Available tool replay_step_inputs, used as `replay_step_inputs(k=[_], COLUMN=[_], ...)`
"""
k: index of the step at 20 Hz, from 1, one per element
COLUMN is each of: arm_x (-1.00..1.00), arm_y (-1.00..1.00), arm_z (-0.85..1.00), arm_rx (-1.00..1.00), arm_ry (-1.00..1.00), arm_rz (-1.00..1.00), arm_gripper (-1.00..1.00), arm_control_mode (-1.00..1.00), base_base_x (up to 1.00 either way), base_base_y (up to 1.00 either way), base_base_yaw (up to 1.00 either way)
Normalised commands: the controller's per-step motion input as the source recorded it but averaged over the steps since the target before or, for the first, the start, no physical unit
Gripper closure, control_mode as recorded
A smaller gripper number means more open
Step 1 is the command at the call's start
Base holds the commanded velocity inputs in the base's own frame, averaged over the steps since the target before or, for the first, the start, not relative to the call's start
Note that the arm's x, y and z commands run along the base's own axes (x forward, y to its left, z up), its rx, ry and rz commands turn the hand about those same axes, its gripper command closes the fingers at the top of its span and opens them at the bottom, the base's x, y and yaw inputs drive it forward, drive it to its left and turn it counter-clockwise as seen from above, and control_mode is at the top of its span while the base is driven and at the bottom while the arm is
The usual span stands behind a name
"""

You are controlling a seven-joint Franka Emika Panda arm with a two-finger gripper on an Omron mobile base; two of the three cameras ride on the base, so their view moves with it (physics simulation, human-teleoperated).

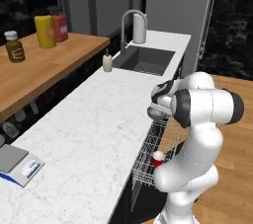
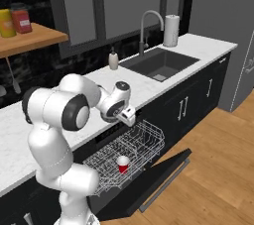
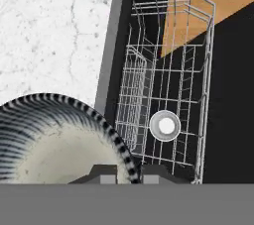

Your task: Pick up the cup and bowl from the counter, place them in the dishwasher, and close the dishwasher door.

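The bowl (image 3: 54,140), round with a dark ribbed rim and a pale inside, is at the counter's (image 1: 89,129) front edge, above the open dishwasher. My gripper (image 3: 130,174) is shut on the bowl's rim, one fingertip (image 3: 101,175) inside it and one outside. From the base views the bowl (image 1: 157,113) shows as a grey disc under the hand (image 2: 121,102). The red cup (image 1: 158,159) (image 2: 122,163) (image 3: 164,126) stands upright in the pulled-out white wire rack (image 2: 144,140) (image 3: 188,70). The dishwasher door (image 2: 154,179) lies folded down, its bar handle toward the floor.
A dark sink (image 1: 143,60) with a curved faucet (image 1: 131,20) and a cream soap dispenser (image 1: 107,62) lies further along the counter. A kitchen scale (image 1: 17,164) sits near its left end. Bottles (image 1: 45,31) stand on the wooden wall shelf. Wooden floor (image 2: 218,159) lies beyond the door.
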Motion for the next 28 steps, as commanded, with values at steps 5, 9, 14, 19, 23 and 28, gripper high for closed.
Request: replay_step_inputs(k=[5, 9, 14, 19, 23, 28], arm_x=[-1.0, -0.62, -0.02, 0.15, 0.5, 0.7], arm_y=[-1.0, -0.91, -0.74, -0.58, -0.1, 0.0], arm_z=[0.04, -0.5, -0.84, -0.64, -0.4, -0.21], arm_rx=[0.02, 0.03, 0.2, 0.27, 0.18, 0.02], arm_ry=[0.0, -0.05, -0.11, -0.11, -0.03, 0.0], arm_rz=[-0.11, -0.01, 0.02, 0.01, 0.02, 0.0], arm_gripper=[1.0, 1.0, 1.0, 1.0, 1.0, 1.0], arm_control_mode=[-1.0, -1.0, -1.0, -1.0, -1.0, -1.0], base_base_x=[0.0, 0.0, 0.0, 0.0, 0.0, 0.0], base_base_y=[0.0, 0.0, 0.0, 0.0, 0.0, 0.0], base_base_yaw=[0.0, 0.0, 0.0, 0.0, 0.0, 0.0])
